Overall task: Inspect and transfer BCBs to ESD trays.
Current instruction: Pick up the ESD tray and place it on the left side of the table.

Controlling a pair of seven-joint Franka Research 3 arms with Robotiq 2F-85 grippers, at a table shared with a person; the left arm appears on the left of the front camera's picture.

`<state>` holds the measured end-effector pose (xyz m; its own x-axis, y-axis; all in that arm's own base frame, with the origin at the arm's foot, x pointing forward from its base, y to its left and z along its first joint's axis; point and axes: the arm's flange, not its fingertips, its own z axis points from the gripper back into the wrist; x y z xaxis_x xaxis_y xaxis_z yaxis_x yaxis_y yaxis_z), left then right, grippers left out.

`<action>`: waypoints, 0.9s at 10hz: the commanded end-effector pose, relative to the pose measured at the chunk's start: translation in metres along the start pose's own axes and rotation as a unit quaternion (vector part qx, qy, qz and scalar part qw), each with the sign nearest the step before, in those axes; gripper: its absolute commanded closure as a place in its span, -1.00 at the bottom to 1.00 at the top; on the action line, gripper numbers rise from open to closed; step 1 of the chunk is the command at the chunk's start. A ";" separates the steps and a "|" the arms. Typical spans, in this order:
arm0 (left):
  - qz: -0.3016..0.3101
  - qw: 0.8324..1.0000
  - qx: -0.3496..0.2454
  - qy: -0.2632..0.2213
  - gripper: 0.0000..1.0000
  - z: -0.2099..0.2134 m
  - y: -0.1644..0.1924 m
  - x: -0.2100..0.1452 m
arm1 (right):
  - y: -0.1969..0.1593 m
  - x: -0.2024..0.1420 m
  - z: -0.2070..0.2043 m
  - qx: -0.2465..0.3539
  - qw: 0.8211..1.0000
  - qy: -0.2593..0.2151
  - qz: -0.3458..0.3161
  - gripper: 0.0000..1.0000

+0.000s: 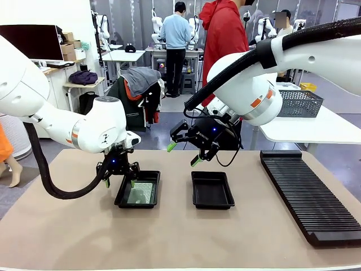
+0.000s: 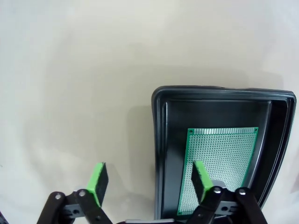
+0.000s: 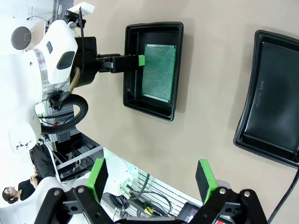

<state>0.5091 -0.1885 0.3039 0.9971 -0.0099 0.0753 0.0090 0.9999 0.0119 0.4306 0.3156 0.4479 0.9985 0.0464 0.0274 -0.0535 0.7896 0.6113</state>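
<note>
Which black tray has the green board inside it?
The tray under the left gripper holds the green board; the other tray beside it has nothing inside.

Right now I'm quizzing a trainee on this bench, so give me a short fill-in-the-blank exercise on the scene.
1. The thin green perforated circuit board lies in the ___ shallow black plastic tray.
2. The right tray is ___.
3. The right gripper hangs above the right tray with its jaws ___.
Missing words: left; empty; open.

Bare table (image 1: 175,197) between both trays (image 1: 212,190), rack (image 1: 307,195) rightward
</note>
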 end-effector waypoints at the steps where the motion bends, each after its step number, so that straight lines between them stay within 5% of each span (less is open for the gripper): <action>1: -0.008 1.000 -0.006 -0.002 -0.78 0.001 0.005 -0.002 | 0.002 0.002 -0.002 -0.005 1.000 0.001 -0.009 -1.00; 9: -0.001 1.000 -0.014 -0.014 0.30 0.004 0.005 -0.006 | 0.002 0.002 -0.002 -0.005 1.000 0.001 -0.009 -1.00</action>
<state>0.5091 -0.1871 0.3081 0.9958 -0.0124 0.0904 0.0120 0.9999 0.0055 0.4306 0.3156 0.4479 0.9985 0.0464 0.0274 -0.0535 0.7896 0.6113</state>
